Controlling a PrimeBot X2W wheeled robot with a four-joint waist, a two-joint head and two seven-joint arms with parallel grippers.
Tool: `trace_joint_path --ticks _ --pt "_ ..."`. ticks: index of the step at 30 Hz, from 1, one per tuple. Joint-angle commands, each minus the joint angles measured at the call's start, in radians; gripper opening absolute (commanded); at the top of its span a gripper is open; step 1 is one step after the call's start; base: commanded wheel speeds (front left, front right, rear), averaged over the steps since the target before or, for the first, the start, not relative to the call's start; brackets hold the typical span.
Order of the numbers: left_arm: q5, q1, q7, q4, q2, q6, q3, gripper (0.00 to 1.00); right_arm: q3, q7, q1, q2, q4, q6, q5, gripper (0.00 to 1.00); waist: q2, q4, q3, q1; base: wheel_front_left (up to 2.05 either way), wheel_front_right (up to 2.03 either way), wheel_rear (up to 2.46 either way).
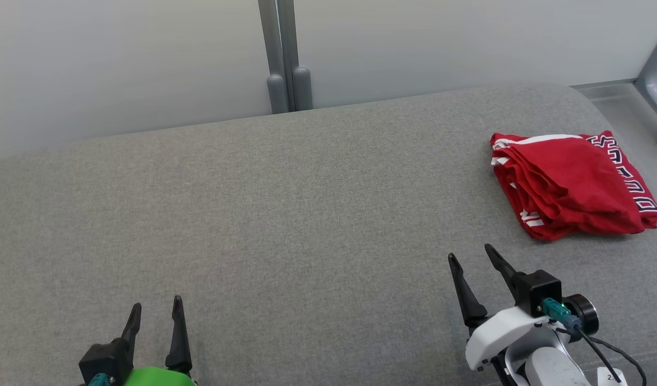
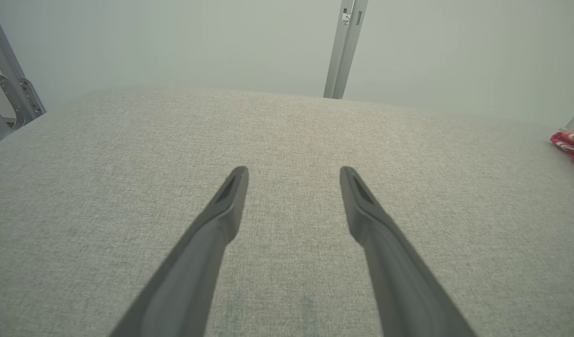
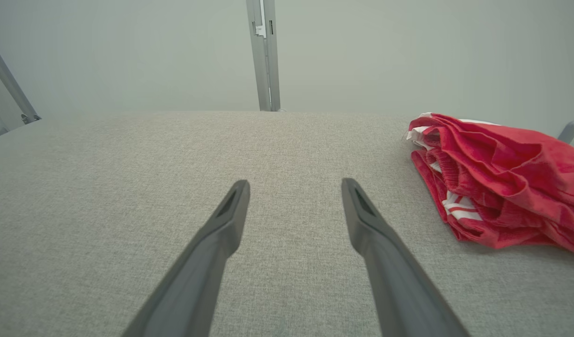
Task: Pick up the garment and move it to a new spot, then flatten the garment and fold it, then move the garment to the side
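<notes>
Grey fabric surface [image 1: 285, 214]; left fingers [image 2: 221, 220], right fingers [image 3: 221, 229] spread wide, empty.

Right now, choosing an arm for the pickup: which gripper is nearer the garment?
Right. The right gripper is just short of the garment, a little toward its left. The left gripper is far off to the garment's left.

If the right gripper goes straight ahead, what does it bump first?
Probably only the grey cushion, though depth is unclear. The red garment lies off to the right of the right gripper's line.
</notes>
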Motion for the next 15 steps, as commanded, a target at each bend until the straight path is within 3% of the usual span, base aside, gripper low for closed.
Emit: trace_joint_path --ticks 1,4,5,9,15 --pt "-0.007 0.009 0.000 0.001 0.005 -0.005 0.002 1.00 0.002 -0.002 0.007 -0.003 0.001 -0.002 0.009 1.00 0.0000 0.000 0.000 0.0000 0.00 0.00 0.00" --pt "-0.014 0.010 0.001 0.008 0.005 -0.008 0.001 1.00 0.004 -0.002 0.008 -0.003 0.001 -0.002 0.007 1.00 0.0000 0.000 0.000 0.0000 0.00 0.00 0.00" --pt "-0.013 0.000 0.000 0.008 0.000 -0.002 -0.001 0.00 0.004 0.000 0.000 0.000 0.000 0.000 0.000 0.00 0.0000 0.000 0.000 0.0000 0.00 0.00 0.00" --pt "-0.020 0.000 0.003 0.043 -0.006 -0.002 -0.001 0.00 0.004 0.004 0.022 0.003 0.029 0.000 0.006 0.00 0.0000 0.000 0.000 0.0000 0.00 0.00 0.00" --pt "-0.133 -0.020 0.038 0.039 -0.005 -0.008 0.013 0.00 -0.023 0.041 0.017 0.002 0.018 0.000 0.133 0.00 0.0000 0.004 0.001 0.0000 0.00 0.00 0.00"
